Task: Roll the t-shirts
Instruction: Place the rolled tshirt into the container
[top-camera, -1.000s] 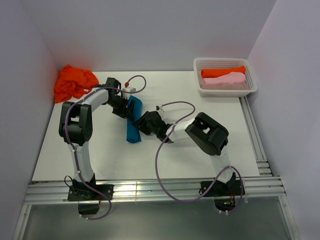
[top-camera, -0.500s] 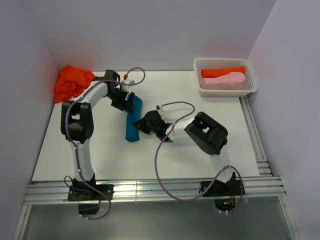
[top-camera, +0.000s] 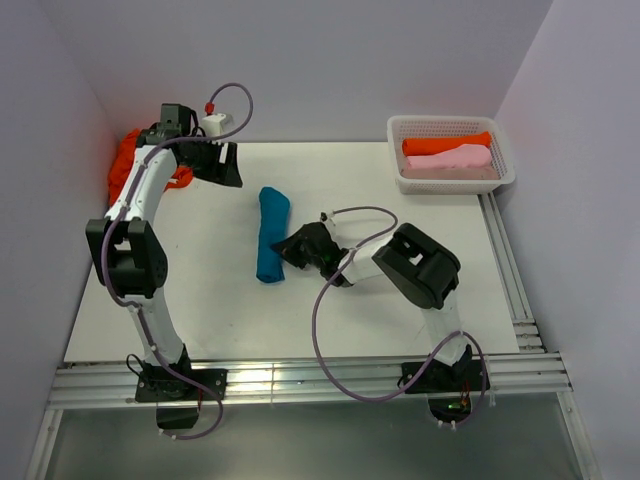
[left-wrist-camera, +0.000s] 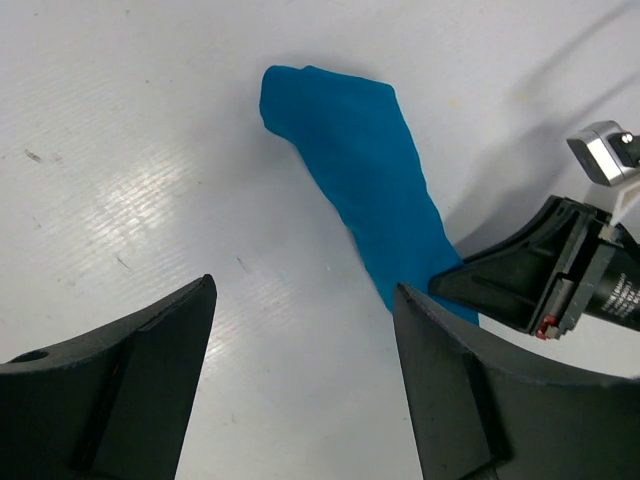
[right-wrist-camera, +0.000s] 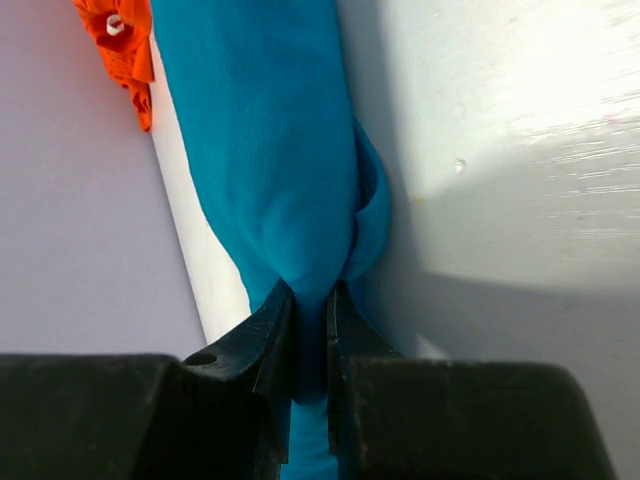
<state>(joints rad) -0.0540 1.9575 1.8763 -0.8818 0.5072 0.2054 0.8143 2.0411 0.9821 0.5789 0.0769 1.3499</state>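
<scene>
So the teal t-shirt (top-camera: 271, 235) was lying rolled up into a long sausage around the middle of the counter (top-camera: 200, 290), running near to far. The right claw (top-camera: 289, 250) was low down at the roll's near right side. Its wrist view showed the fingers (right-wrist-camera: 272, 335) pinched shut on a fold of the teal cloth, with just a thin bit of fabric squeezed between them. The left claw (top-camera: 224, 165) was up off the counter toward the far left, well apart from the roll, spread wide with nothing in it. A crumpled orange t-shirt (top-camera: 120, 168) sat in the far left corner, partly hidden behind that arm. Over at the far right, the white basket (top-camera: 455, 185) held a rolled orange shirt (top-camera: 445, 144) and a rolled pink shirt (top-camera: 458, 158) side by side.
</scene>
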